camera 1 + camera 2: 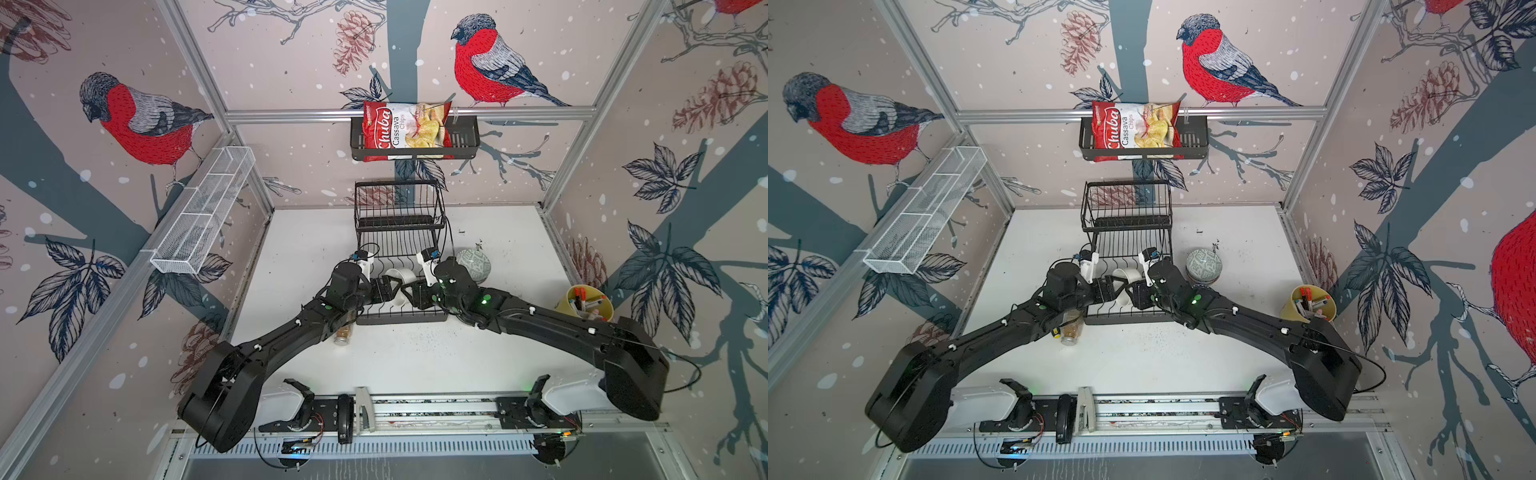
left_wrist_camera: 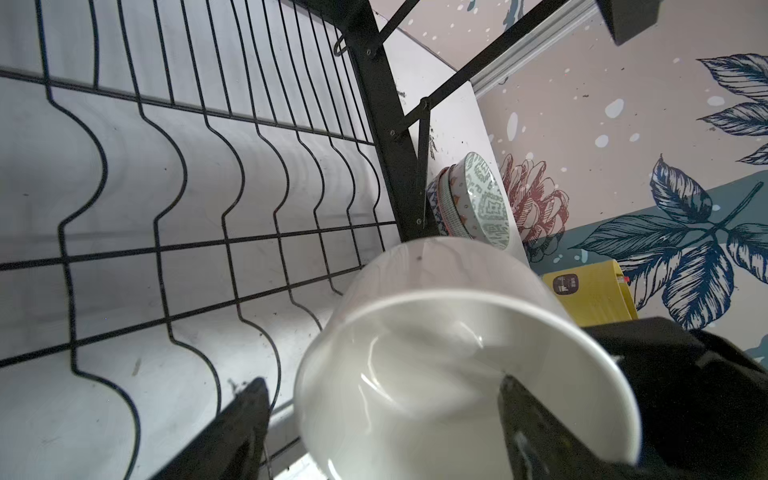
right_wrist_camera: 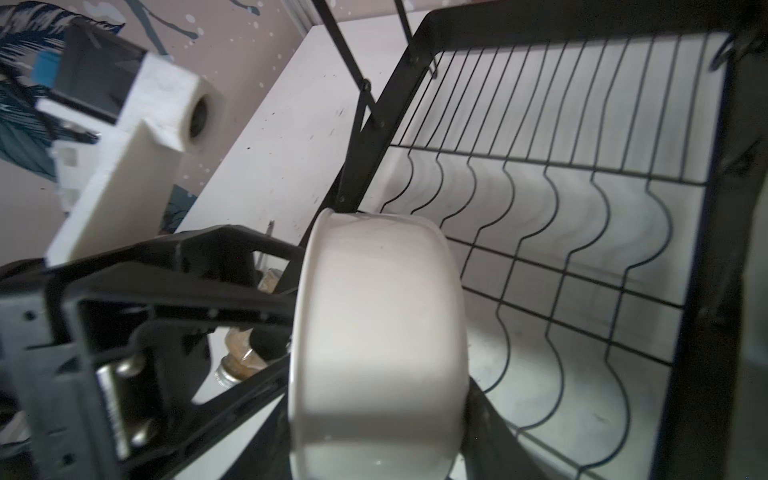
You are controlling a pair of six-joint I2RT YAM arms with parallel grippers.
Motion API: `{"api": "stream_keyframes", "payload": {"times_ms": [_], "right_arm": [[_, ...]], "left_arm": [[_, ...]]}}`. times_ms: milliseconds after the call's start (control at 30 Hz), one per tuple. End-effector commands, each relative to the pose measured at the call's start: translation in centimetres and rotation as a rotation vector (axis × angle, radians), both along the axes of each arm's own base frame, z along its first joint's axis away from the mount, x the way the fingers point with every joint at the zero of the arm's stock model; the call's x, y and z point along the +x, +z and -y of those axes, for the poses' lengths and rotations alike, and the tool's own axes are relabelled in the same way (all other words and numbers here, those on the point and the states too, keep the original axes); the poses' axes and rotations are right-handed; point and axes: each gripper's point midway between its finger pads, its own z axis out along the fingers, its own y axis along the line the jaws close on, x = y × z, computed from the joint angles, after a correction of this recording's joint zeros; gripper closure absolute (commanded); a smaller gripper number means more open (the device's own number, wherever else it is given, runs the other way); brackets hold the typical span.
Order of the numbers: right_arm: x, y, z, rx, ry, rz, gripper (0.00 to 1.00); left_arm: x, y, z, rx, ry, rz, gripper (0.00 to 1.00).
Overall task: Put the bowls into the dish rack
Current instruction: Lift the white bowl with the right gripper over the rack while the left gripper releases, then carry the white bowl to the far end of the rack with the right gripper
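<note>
I judged no bowl seated in the rack point(image 1: 399, 216). The right gripper point(image 1: 413, 293) held the white bowl point(image 1: 400, 275) on edge over the lower grid, frame centre; the left gripper point(image 2: 382, 380) stood wide. The stack point(image 1: 473, 264) sat on the table point(image 1: 415, 357), right.

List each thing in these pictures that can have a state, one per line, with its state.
dish rack, upper basket empty
white bowl, tipped on edge over the rack's lower grid
left pincer, open, fingers astride the bowl's wall
right pincer, shut on the white bowl
patterned bowls, stacked beside the rack
yellow pot, upright, holding markers
chips bag, standing in the wall basket
</note>
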Motion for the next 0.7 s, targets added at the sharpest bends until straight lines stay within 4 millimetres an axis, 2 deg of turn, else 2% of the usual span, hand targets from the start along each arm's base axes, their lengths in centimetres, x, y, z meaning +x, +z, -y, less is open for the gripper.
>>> {"api": "stream_keyframes", "payload": {"times_ms": [0, 400, 667], "right_arm": [[2.0, 1.0, 0.8, -0.059, -0.069, 0.105, 0.73], [7.2, -0.1, 1.2, -0.317, -0.201, 0.257, 0.72], [10.4, -1.3, 0.5, -0.522, -0.297, 0.381, 0.71]], "left_arm": [[0.4, 0.8, -0.9, 0.039, 0.033, 0.055, 0.10], [-0.6, 0.4, -7.1, 0.210, 0.270, 0.084, 0.07], [-1.2, -0.2, -8.8, 0.252, 0.326, 0.086, 0.06]]}}
